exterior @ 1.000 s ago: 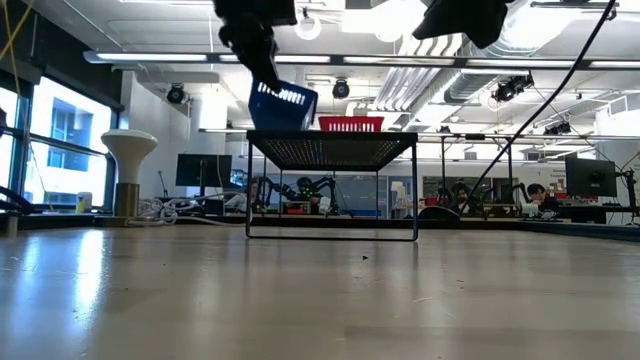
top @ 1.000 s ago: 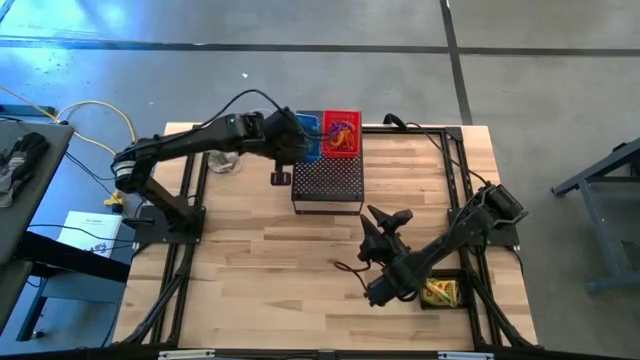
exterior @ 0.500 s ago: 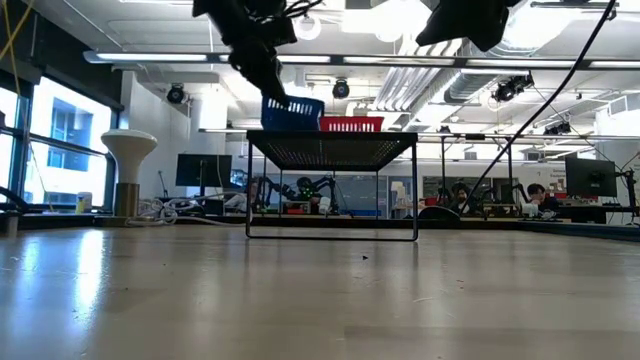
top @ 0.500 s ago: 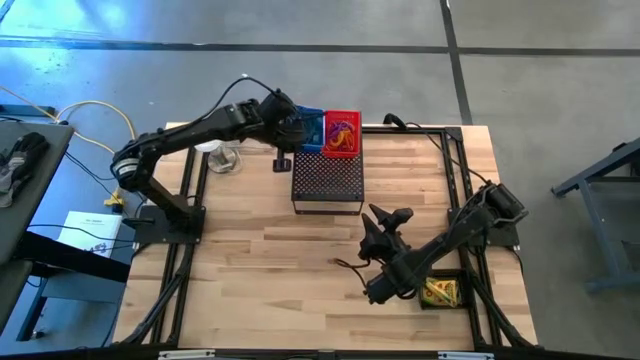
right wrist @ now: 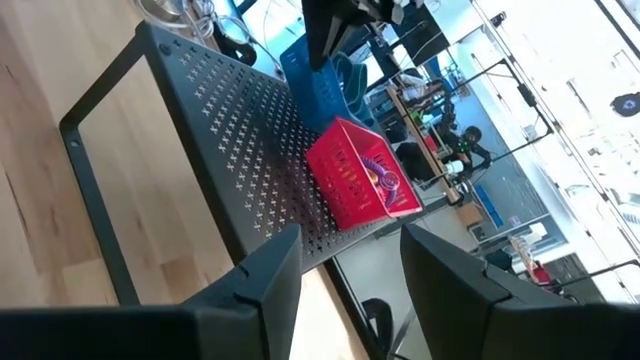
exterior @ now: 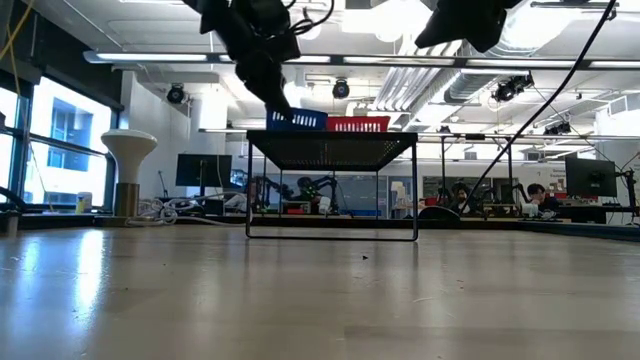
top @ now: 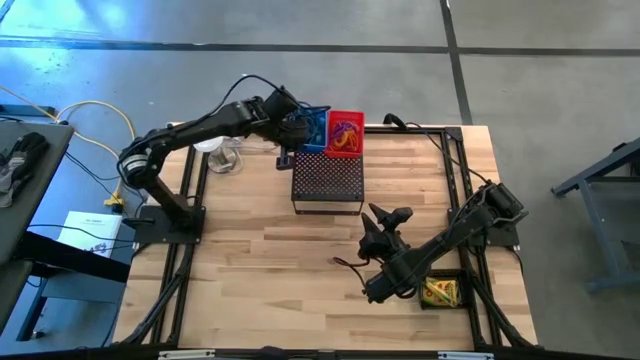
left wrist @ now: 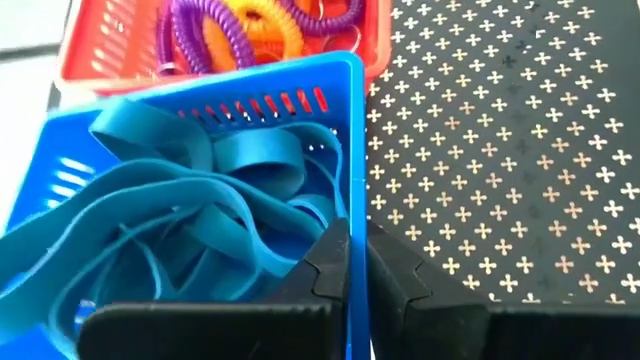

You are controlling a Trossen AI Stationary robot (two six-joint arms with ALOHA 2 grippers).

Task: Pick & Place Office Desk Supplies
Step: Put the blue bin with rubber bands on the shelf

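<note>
Since a second ago, your left gripper (top: 291, 131) has carried the blue basket (top: 312, 130) down onto the black rack (top: 327, 182), touching the red basket (top: 343, 135). Its jaws pinch the basket's wall; release gently. Right gripper (top: 385, 222), beyond the rack's near edge, waits spread. Two baskets, one rack.

My left end effector (left wrist: 355, 262) pinches the wall of a basket (left wrist: 340, 120) of flat bands (left wrist: 190, 215) on the mesh stand (top: 327, 180). Just beyond sits another basket (left wrist: 375, 45) of coiled bands (left wrist: 255, 25). My right end effector (top: 385, 225) hovers over the tabletop (top: 270, 250), packets (top: 440, 292) behind it.
</note>
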